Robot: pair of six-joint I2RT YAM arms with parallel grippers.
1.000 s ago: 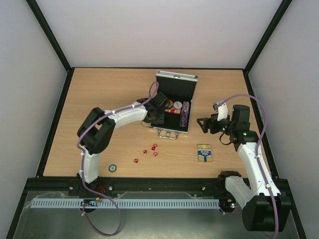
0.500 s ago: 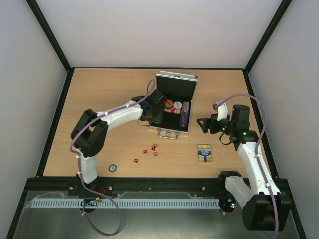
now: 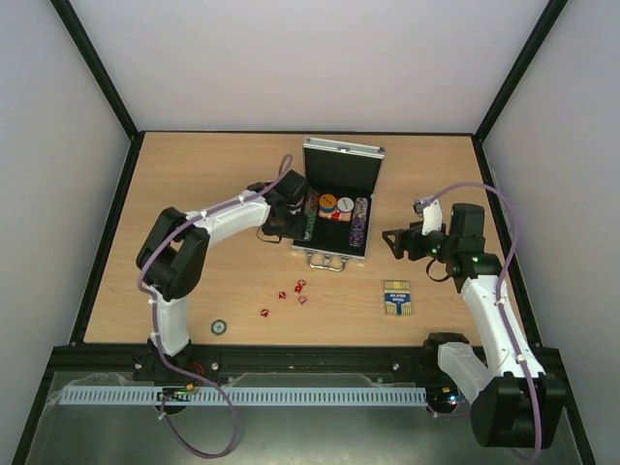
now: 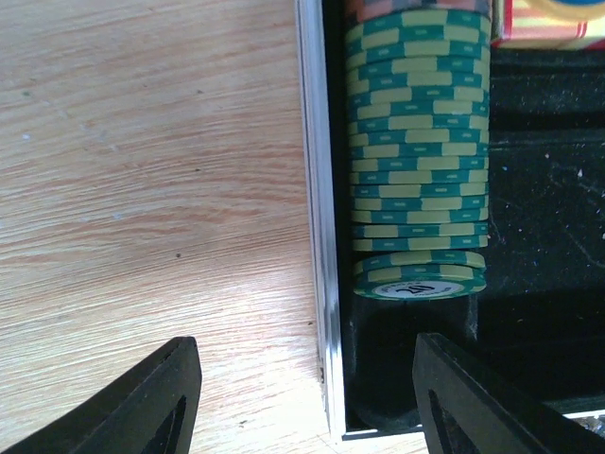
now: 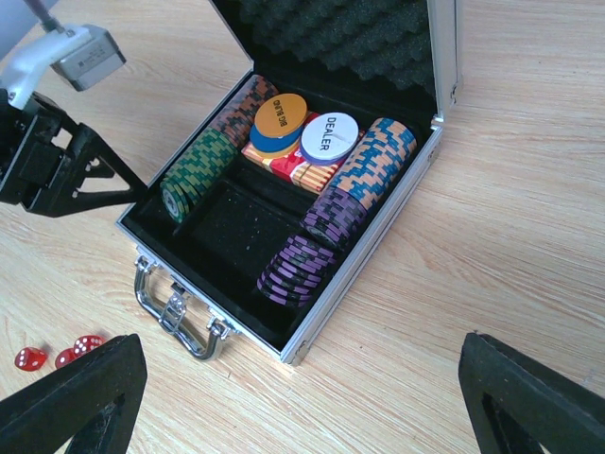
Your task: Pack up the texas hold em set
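Note:
The silver case (image 3: 345,151) lies open mid-table with rows of poker chips inside. My left gripper (image 3: 282,221) is open at the case's left wall (image 4: 318,218); its fingers (image 4: 175,383) straddle that wall and hold nothing. A green-and-yellow chip row (image 4: 418,142) lies just ahead of it. Purple chips (image 5: 301,270) and dealer buttons (image 5: 329,135) take up part of the rest. Red dice (image 3: 294,291) and one loose chip (image 3: 221,327) lie on the table in front. The blue-and-yellow card box (image 3: 396,297) lies at the front right. My right gripper (image 3: 392,240) hangs open to the right of the case.
The case's metal handle (image 5: 178,310) faces the near edge. The left arm's gripper (image 5: 57,175) shows beside the case in the right wrist view, with red dice (image 5: 59,356) at the lower left. Black frame posts and white walls border the wooden table (image 3: 194,184).
My left gripper has drawn back leftward from inside the case to its left wall and opened wider. The right arm has not moved.

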